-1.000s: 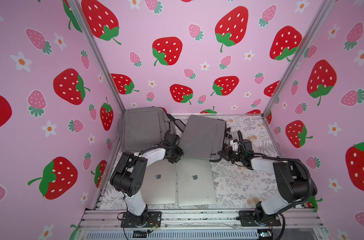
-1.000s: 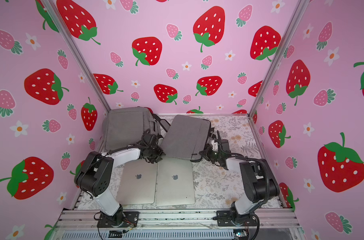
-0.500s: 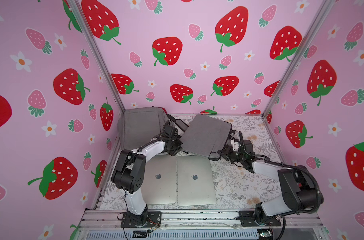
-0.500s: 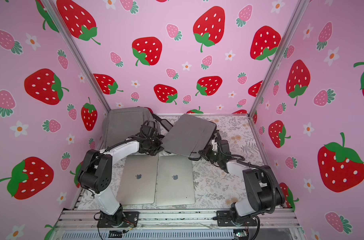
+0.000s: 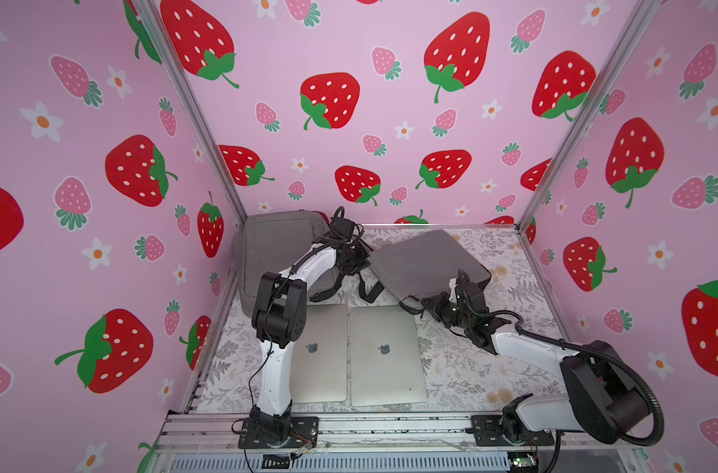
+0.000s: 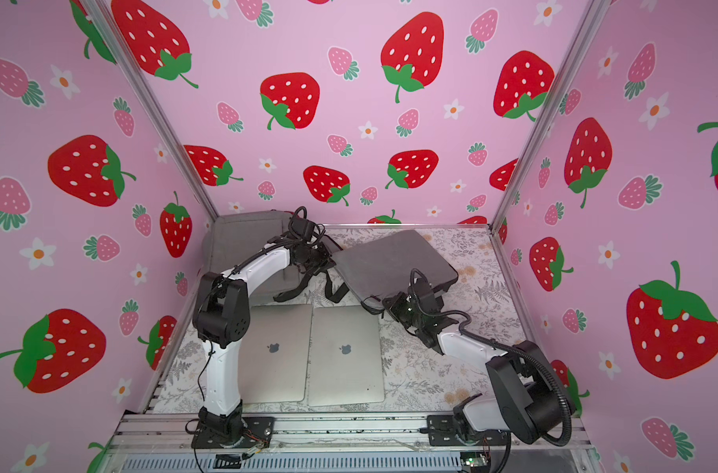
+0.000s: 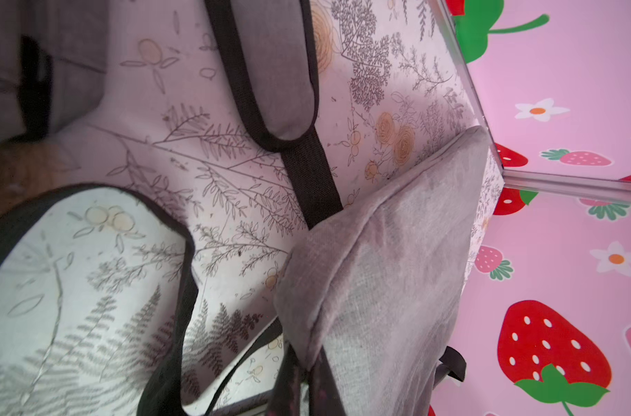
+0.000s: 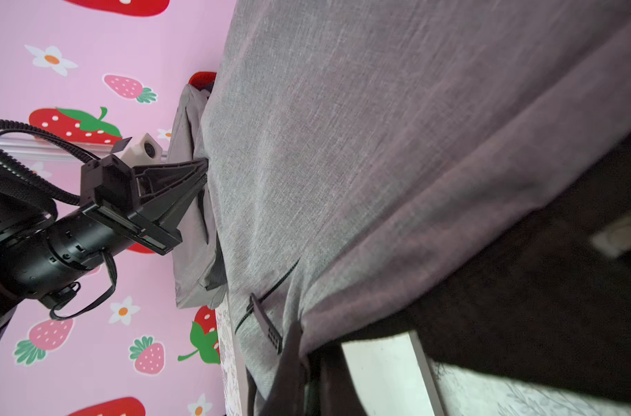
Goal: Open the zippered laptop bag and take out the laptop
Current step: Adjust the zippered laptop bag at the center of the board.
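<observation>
Left gripper (image 5: 361, 262) pinches shut on the left corner of the grey laptop bag (image 5: 424, 262), raising it tilted off the floral table (image 5: 451, 368); right gripper (image 5: 429, 304) clamps its near edge by the zipper pull (image 8: 267, 322); thin fabric could slip free and drop onto the two MacBooks (image 5: 383, 354); whether a laptop is inside is hidden, and the right claw's tips blur dark.

Pink strawberry-print walls (image 5: 390, 61) enclose three sides of the desk (image 5: 390, 428), silver posts (image 5: 193, 123) at its far corners, floral cloth (image 5: 472, 368) covering it
</observation>
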Action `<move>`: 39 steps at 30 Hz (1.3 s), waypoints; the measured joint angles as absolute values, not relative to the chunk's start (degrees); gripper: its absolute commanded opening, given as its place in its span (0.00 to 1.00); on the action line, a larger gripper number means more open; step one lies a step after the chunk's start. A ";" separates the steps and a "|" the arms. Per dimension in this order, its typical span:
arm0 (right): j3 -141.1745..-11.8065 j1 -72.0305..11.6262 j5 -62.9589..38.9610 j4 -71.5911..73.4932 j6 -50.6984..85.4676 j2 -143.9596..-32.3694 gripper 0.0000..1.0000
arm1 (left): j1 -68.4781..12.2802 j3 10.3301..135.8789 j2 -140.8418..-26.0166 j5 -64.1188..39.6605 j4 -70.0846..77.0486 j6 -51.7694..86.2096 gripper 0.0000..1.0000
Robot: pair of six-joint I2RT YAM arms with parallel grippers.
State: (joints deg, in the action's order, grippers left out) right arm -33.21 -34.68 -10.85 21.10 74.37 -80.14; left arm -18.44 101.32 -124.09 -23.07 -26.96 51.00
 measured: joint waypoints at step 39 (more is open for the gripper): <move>-43.35 -43.62 9.87 26.11 92.05 -93.73 0.00 | -25.21 77.87 -111.09 -29.63 -21.45 61.54 0.54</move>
